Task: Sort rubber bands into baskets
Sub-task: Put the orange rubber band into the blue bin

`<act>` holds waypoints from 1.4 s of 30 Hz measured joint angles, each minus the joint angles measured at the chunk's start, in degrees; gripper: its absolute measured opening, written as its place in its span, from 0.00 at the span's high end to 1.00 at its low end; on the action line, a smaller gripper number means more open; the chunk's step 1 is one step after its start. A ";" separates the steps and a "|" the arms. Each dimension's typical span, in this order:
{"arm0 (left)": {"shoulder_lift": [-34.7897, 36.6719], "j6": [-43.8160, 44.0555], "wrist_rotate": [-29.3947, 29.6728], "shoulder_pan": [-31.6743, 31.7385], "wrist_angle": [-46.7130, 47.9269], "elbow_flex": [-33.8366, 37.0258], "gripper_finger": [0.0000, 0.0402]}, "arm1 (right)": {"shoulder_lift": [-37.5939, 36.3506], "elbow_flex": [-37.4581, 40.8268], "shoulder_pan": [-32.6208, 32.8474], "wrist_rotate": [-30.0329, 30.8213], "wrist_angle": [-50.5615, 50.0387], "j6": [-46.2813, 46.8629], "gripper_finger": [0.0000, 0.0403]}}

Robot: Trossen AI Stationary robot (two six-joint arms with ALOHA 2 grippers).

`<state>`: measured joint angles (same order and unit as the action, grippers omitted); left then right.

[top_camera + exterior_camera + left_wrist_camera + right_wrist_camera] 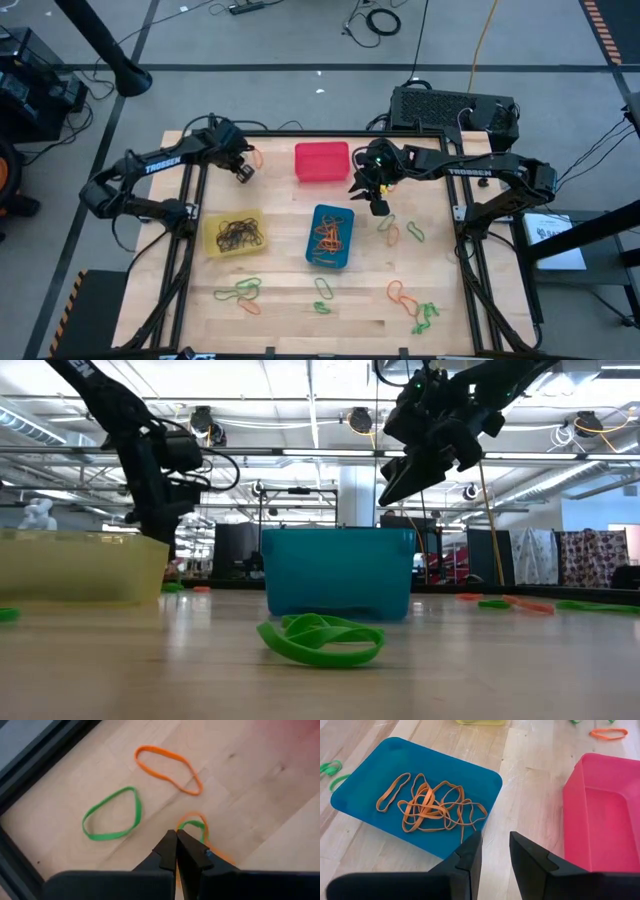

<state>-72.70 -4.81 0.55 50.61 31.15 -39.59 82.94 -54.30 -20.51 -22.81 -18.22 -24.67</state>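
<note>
I see the left gripper (176, 851) clenched near the tabletop's far left corner, above 2 overlapping bands. The right gripper (495, 851) hangs parted and empty between the blue basket (485, 780) and red basket (580, 815).

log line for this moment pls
left hand: shut over green/orange bands, grip unclear | right hand: open, empty, between blue and red baskets | red basket: empty

It was a robotics lab: grey floor strewn with cables (375, 20), open ceiling pipework (300, 452), a wooden workbench (300, 300).
</note>
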 joint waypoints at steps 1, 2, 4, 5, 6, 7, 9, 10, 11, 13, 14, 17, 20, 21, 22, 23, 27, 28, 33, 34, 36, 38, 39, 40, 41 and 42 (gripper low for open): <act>0.03 0.00 -0.24 -0.02 -0.06 0.00 0.98 | 0.00 0.00 0.00 0.00 0.00 0.00 0.77; 0.02 0.00 -0.30 -0.02 -0.05 0.00 0.98 | 0.00 0.00 0.00 0.00 0.00 0.07 0.77; 0.02 0.01 -0.30 0.00 -0.32 0.00 0.98 | 0.02 0.00 0.00 0.00 0.00 0.97 0.77; 0.02 0.01 -0.30 -0.01 -0.63 0.00 0.98 | 0.09 0.00 0.00 0.00 0.00 1.56 0.77; 0.02 0.04 -0.30 -0.05 -0.85 0.00 0.98 | 0.29 -0.02 0.00 -0.02 0.02 2.07 0.77; 0.02 0.06 -0.30 -0.07 -1.02 0.00 0.98 | 0.50 -0.04 0.00 -0.02 0.00 2.73 0.77; 0.02 0.01 -0.30 -0.07 -1.38 0.00 0.98 | 1.10 -0.04 0.00 0.00 -0.09 3.71 0.77; 0.02 0.04 -0.32 -0.07 -1.72 0.00 0.98 | 1.47 -0.04 0.00 -0.01 -0.02 4.12 0.77; 0.02 0.04 -0.57 -0.08 -2.22 0.00 0.98 | 1.92 -0.04 0.00 -0.01 -0.03 4.57 0.77; 0.00 0.04 -2.95 -0.19 -3.49 0.02 0.98 | 2.86 -0.04 0.00 0.00 -0.09 5.45 0.77; 0.00 0.26 -5.00 -0.39 -4.41 0.00 0.98 | 3.31 -0.04 0.00 0.02 -0.13 5.93 0.77; 0.00 1.59 -13.42 -1.97 -7.98 0.01 0.98 | 3.81 -0.04 0.20 -0.01 -0.33 6.73 0.77; 0.00 3.30 -22.75 -5.24 -12.10 0.00 0.98 | 3.96 -0.04 1.22 0.06 -0.35 7.52 0.77; -0.03 4.26 -25.34 -6.73 -13.82 0.00 0.98 | 3.96 -0.04 1.78 0.00 -0.27 7.52 0.77; -0.03 4.89 -27.33 -8.32 -15.51 0.00 0.98 | 3.96 -0.04 2.32 -0.04 -0.14 7.52 0.77; -0.03 5.96 -28.75 -10.06 -17.38 0.00 0.98 | 3.96 -0.04 2.83 -0.04 -0.07 7.46 0.77; -0.03 8.93 -29.19 -18.54 -25.18 0.00 0.98 | 3.96 -0.04 4.33 -0.07 -0.07 6.97 0.77; -0.03 9.51 -28.67 -20.96 -26.86 0.00 0.98 | 3.96 -0.04 4.59 -0.05 -0.09 6.95 0.77; -0.11 10.52 -21.91 -32.47 -33.70 0.00 0.98 | 3.96 -0.04 5.52 0.12 -0.11 8.11 0.77; -0.55 10.52 -19.72 -34.78 -35.30 0.00 0.98 | 3.96 -0.04 5.73 0.15 -0.13 9.35 0.77; -1.86 10.46 -16.71 -38.72 -38.44 0.00 0.98 | 3.96 -0.04 6.03 0.15 -0.07 12.17 0.77; -3.78 10.35 -15.38 -41.76 -42.26 0.02 0.98 | 3.96 -0.25 6.22 0.17 -0.37 13.52 0.77; -4.91 10.24 -14.82 -42.95 -44.41 0.02 0.98 | 3.96 -0.32 6.35 0.18 -0.46 13.94 0.77; -6.10 9.97 -14.16 -43.82 -46.13 0.02 0.98 | 3.91 -0.41 6.57 0.17 -1.21 14.51 0.77; -7.29 9.89 -13.82 -44.48 -47.91 0.02 0.98 | 3.87 -0.42 6.91 0.23 -2.42 15.10 0.77; -8.65 9.90 -13.78 -45.00 -50.02 0.02 0.98 | 3.87 -0.42 7.30 0.29 -3.89 15.23 0.77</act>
<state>-81.35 5.09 -13.23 5.61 -18.86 -39.57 86.80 -54.72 -13.21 -22.52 -22.11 -9.44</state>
